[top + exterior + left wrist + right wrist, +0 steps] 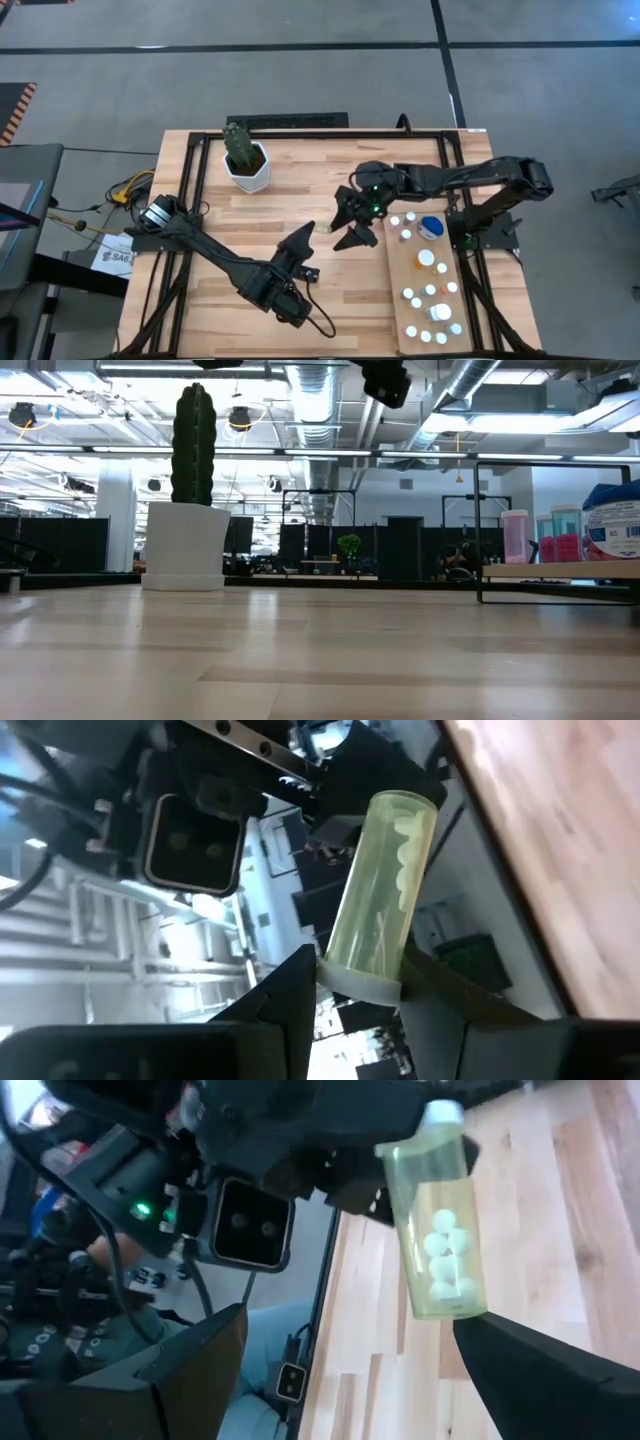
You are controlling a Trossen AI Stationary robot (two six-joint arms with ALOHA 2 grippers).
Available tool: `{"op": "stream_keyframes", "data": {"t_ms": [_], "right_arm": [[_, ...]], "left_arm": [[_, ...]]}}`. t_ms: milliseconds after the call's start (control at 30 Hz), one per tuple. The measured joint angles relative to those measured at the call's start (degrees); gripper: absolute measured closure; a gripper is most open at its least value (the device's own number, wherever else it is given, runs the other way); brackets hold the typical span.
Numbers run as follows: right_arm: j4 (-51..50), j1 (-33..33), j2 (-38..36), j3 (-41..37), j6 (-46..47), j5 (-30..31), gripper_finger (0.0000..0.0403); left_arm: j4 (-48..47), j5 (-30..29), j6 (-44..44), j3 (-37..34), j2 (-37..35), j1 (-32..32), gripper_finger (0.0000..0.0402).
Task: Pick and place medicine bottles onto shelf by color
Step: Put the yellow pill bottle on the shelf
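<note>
Left gripper (312, 229) raised over mid-table, jaws clamped on the white cap end of a yellow-green bottle (385, 885); clear tube, pale pills inside, body jutting out past the dark fingers (285, 1010). Same bottle seen from the right wrist (438, 1215), hanging between the two arms with round white pills heaped at one end. Right gripper (352, 222) just beside it, toward 3 o'clock, jaws spread wide, holding nothing, one finger (545, 1370) close under the tube. Shelf (402, 295) at 4 o'clock on the table (250, 215), pale panel loaded with many small white-capped medicine bottles (430, 290) and one blue-lidded jar (432, 227). In the low view, pink and blue bottles (515, 535) upright on the shelf at 3 o'clock. Cactus pot (246, 160) at 11 o'clock, well apart from both arms.
</note>
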Motion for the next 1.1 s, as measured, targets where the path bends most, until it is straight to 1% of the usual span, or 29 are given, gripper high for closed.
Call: {"op": "stream_keyframes", "data": {"t_ms": [167,300,400,567,667,867,1100], "right_arm": [[-0.8,-3.0,-0.9,0.0,-0.1,-1.0,0.0023],[-0.5,-4.2,-1.1,0.0,0.0,-1.2,0.0023],[-0.4,-3.4,-0.9,0.0,-0.4,-1.4,0.0023],[2.1,-1.8,-0.4,0.0,-0.5,-0.8,0.0023],[3.0,-1.0,-0.5,0.1,-0.5,-0.1,0.0023],[3.3,-0.2,-0.5,0.1,-0.5,1.3,0.0023],[3.8,1.4,-0.2,0.0,-1.7,3.0,0.0023]], "left_arm": [[0.3,-2.1,-1.4,0.1,-0.3,-0.8,0.0297],[0.4,-1.6,-1.0,0.1,-0.3,-0.8,0.0297],[1.2,-0.7,-0.7,0.1,-0.3,-0.2,0.0297],[1.4,2.4,-0.1,0.1,-0.3,0.9,0.0297],[3.4,3.8,0.6,0.1,-0.3,1.5,0.0297],[7.0,3.9,5.5,0.0,-0.3,2.4,0.0297],[7.7,3.9,6.9,0.0,-0.3,2.6,0.0297]]}}
